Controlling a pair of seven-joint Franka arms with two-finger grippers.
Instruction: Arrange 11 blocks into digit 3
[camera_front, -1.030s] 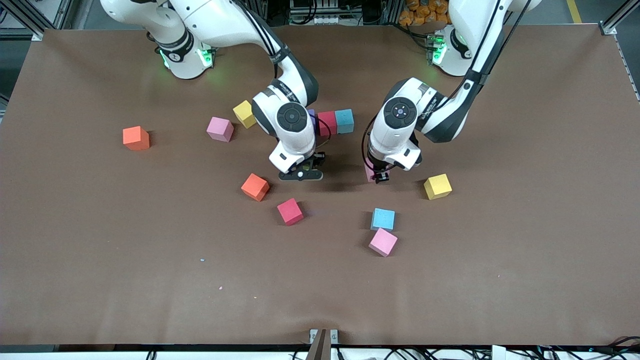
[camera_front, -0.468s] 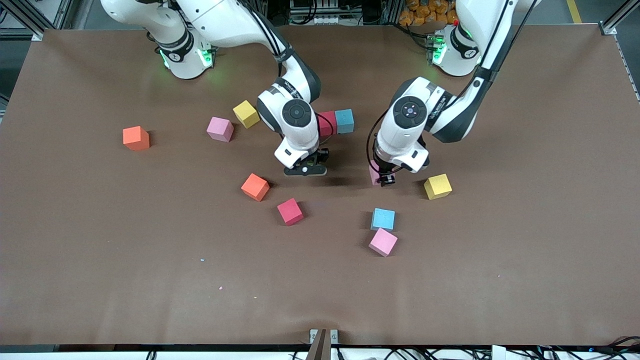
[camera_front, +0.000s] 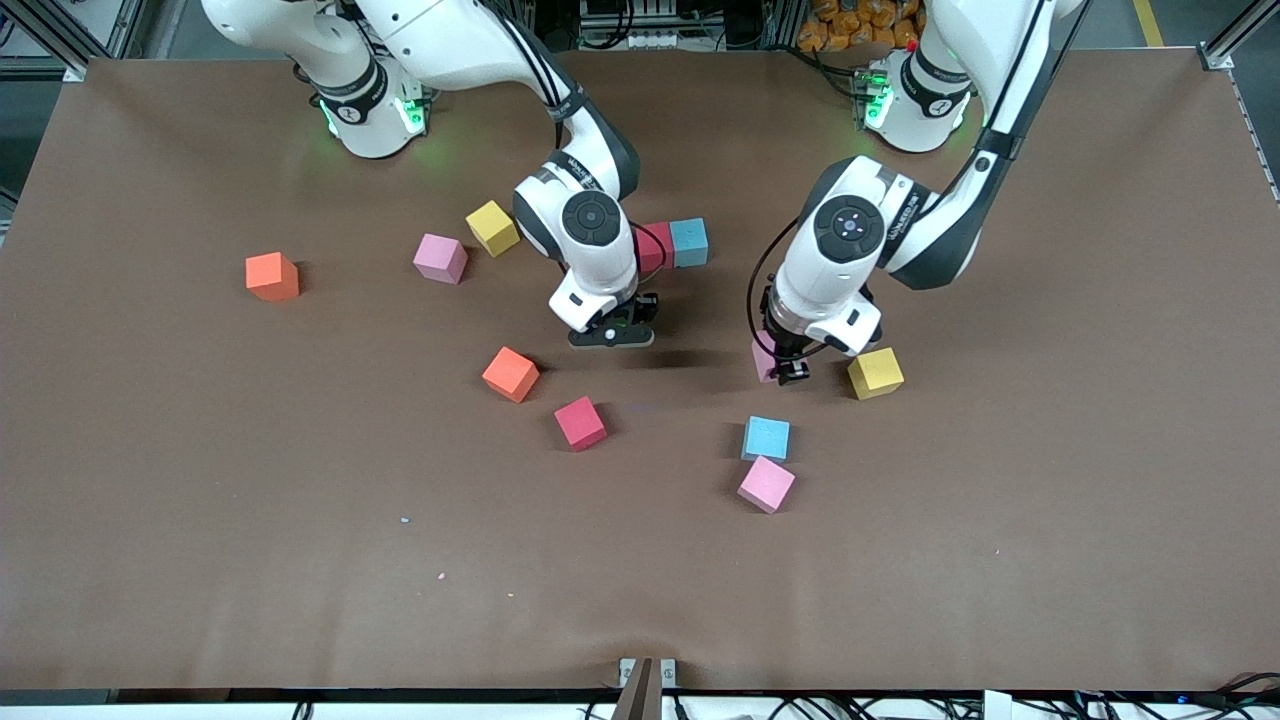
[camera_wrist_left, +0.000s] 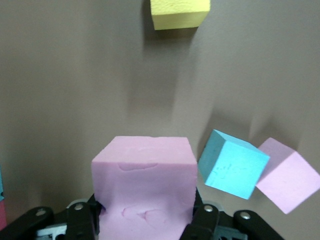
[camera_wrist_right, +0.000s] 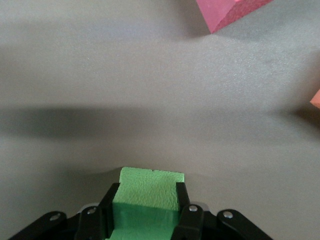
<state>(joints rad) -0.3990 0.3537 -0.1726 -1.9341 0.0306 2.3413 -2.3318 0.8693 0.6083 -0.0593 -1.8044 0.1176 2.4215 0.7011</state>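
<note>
Both jaws grip blocks — pink block (camera_wrist_left: 144, 187) (left), green block (camera_wrist_right: 147, 197).

No lettering seems legible anywhere.

Both arms are showing glossy white shells with black joint bands and round dark caps on the wrists. Green lights are glowing at the bases. Black cables are running along each arm. Silver screws are dotting the black fingers (camera_wrist_left: 205, 220) above each tool.
</note>
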